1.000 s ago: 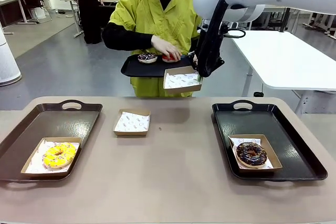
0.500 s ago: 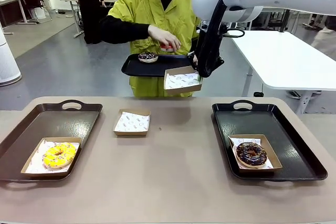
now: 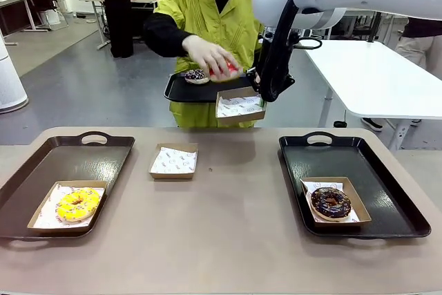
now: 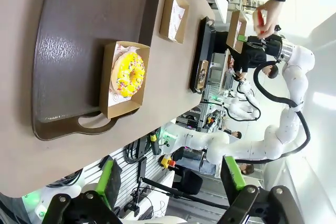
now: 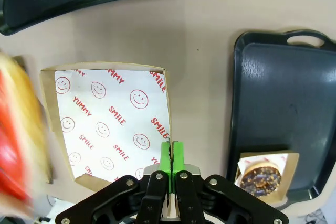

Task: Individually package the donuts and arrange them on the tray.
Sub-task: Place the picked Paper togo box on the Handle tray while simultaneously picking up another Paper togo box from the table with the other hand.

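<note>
Donuts: four.
- Yellow-iced ring donut (image 3: 77, 204) sits in a paper-lined brown cardboard box (image 3: 38, 217) on the black plastic tray at lower left (image 3: 41, 164).
- Dark chocolate ring donut (image 3: 330, 202) sits in a second lined box (image 3: 358, 205) on the black tray at lower right (image 3: 390, 184).
- Glossy red donut (image 3: 225, 71) is gripped in the person's hand (image 3: 207, 54), upper centre, just above a third lined box (image 3: 239, 106).
- Purple-dark donut with white sprinkles (image 3: 196, 75) rests on a third black tray (image 3: 186, 92), which the person holds at the far side.

Boxes: four. The third box hangs in the air in front of the person's tray. The fourth box (image 3: 173, 162) shows bare printed paper and lies on the beige counter (image 3: 228, 240) between the two lower trays.

Trays: three, two on the counter and one in the person's grip.

Pincers: two.
- Right pincer (image 5: 171, 153) is clenched on the rim of the third box, its green pads (image 5: 166, 156) pressed together over the cardboard edge.
- Left pincer (image 4: 169, 174) is released, its fingers spread wide and grasping nothing. Its wrist view shows the yellow donut's tray at upper left.
</note>
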Motion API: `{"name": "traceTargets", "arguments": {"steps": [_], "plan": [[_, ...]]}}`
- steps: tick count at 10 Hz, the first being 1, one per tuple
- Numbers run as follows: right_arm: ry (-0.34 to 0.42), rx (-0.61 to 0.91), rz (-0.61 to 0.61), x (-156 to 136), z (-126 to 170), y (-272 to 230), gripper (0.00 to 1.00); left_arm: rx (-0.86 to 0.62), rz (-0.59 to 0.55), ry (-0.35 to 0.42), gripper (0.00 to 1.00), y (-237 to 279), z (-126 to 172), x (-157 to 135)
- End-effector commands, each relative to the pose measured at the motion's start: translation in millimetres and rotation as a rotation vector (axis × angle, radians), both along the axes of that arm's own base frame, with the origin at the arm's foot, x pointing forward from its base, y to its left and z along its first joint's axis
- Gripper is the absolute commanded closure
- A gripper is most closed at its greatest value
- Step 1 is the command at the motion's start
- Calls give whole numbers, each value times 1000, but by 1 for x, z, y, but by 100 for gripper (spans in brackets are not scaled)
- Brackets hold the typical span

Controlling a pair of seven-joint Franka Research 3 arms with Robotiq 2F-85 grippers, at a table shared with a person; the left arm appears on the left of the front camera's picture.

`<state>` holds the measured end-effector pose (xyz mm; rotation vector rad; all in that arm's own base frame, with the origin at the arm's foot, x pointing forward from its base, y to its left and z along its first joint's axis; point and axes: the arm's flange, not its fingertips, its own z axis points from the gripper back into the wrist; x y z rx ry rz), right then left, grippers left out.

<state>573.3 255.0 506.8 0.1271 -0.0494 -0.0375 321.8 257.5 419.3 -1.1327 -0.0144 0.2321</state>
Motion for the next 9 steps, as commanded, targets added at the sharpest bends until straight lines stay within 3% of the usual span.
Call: {"name": "traceTargets", "arguments": {"steps": [1,9], "plan": [[9,18,-9,-4,1,-1,100,-14,1,-11,0,1,0,-2],[9,18,-9,-4,1,-1,100,-14,1,-11,0,1,0,-2]]}}
